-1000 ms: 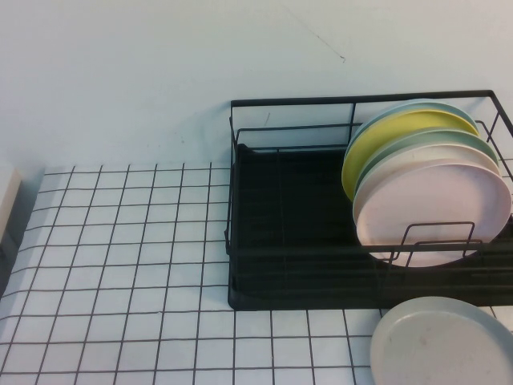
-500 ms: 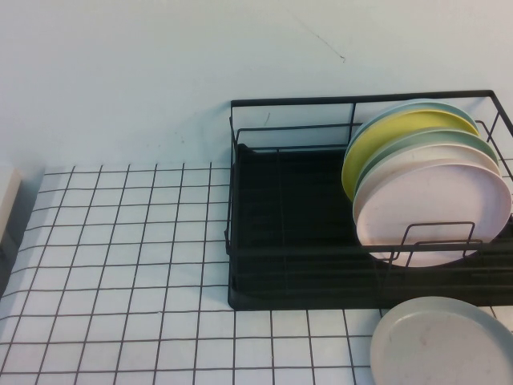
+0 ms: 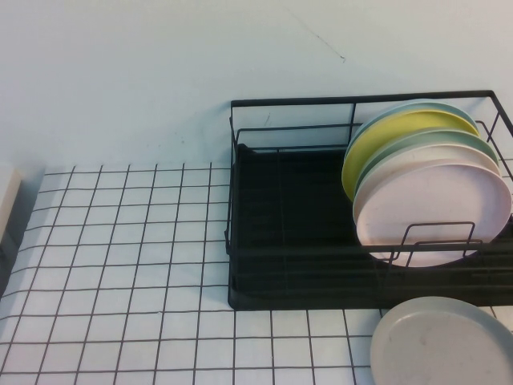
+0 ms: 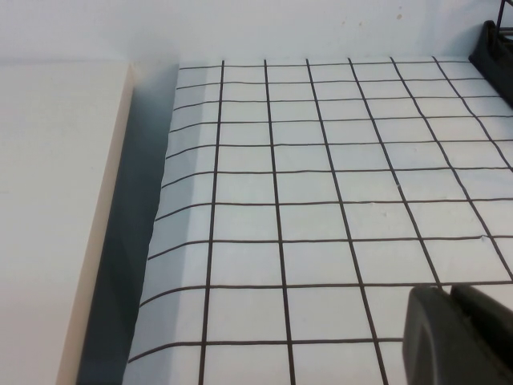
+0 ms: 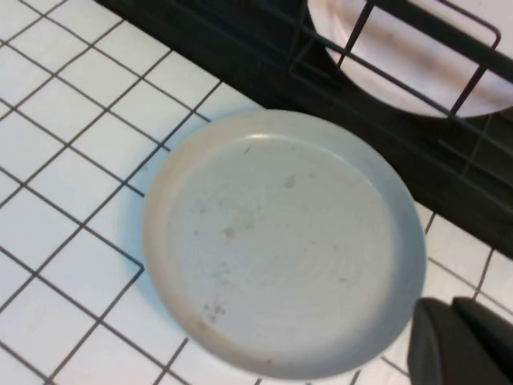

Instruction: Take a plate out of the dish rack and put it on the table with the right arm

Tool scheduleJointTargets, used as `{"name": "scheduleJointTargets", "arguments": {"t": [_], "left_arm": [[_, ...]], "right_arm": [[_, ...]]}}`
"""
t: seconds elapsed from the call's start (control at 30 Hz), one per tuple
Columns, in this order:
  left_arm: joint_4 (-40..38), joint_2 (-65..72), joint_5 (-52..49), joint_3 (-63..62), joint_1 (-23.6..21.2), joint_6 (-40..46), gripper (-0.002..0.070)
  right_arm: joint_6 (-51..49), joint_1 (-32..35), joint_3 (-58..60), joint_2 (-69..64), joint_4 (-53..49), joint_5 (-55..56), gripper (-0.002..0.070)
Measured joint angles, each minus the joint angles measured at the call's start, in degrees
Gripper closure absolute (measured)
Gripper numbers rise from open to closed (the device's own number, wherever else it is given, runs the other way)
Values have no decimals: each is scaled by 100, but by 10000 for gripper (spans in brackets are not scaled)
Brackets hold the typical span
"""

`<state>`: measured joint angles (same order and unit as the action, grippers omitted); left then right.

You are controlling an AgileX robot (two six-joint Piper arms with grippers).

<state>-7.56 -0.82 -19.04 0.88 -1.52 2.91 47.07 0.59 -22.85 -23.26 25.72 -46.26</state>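
The pale grey-white speckled plate lies flat on the white gridded table, just in front of the black wire dish rack near its right end. In the right wrist view the plate fills the middle, with the rack behind it. My right gripper hangs shut and empty just off the plate's rim, apart from it. My left gripper hovers shut over bare table, far from the plate. Neither arm shows in the high view.
A pale pink plate, a yellow plate and greenish ones stand upright in the rack's right end. A beige block borders the table's left edge. A pale wall rises behind the rack.
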Motion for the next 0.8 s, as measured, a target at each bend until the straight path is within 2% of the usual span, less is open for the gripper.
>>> {"name": "scheduleJointTargets", "arguments": {"t": [0.3, 0.8], "left_arm": [[0, 0, 0, 0, 0, 0, 678], [0, 0, 0, 0, 0, 0, 678]], "right_arm": [[77, 0, 117, 1202, 8, 135, 677], [242, 0, 1572, 2383, -251, 1514, 677]]}}
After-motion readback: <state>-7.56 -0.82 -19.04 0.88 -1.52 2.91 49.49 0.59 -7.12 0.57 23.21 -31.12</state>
